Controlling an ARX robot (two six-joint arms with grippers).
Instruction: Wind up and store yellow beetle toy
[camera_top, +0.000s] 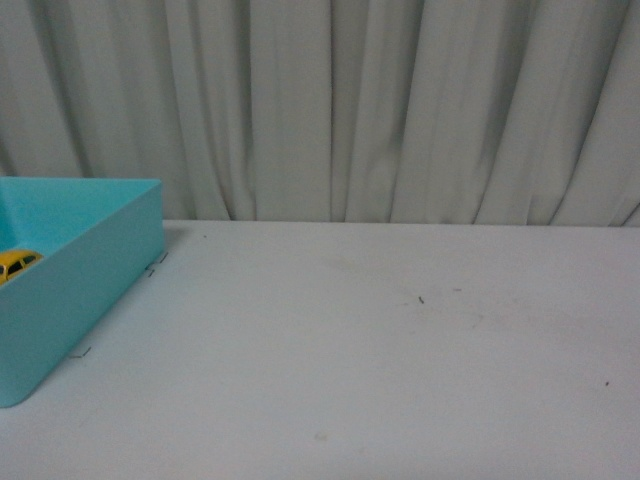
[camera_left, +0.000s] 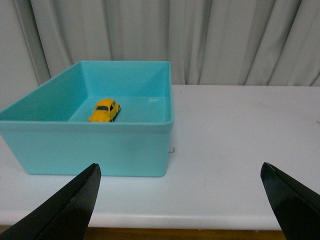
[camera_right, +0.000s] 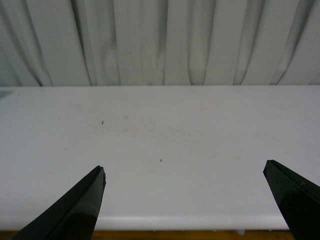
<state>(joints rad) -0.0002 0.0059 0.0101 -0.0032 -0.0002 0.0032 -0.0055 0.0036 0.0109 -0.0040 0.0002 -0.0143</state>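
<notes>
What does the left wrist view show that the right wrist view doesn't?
Only the left wrist view shows the yellow beetle toy sitting on the floor of the turquoise bin, and the left gripper open with nothing between its fingers. Only the right wrist view shows the right gripper, also open and holding nothing, over a bare stretch of table with a few small dark specks. Both show the white table and the pale curtain behind it.
</notes>
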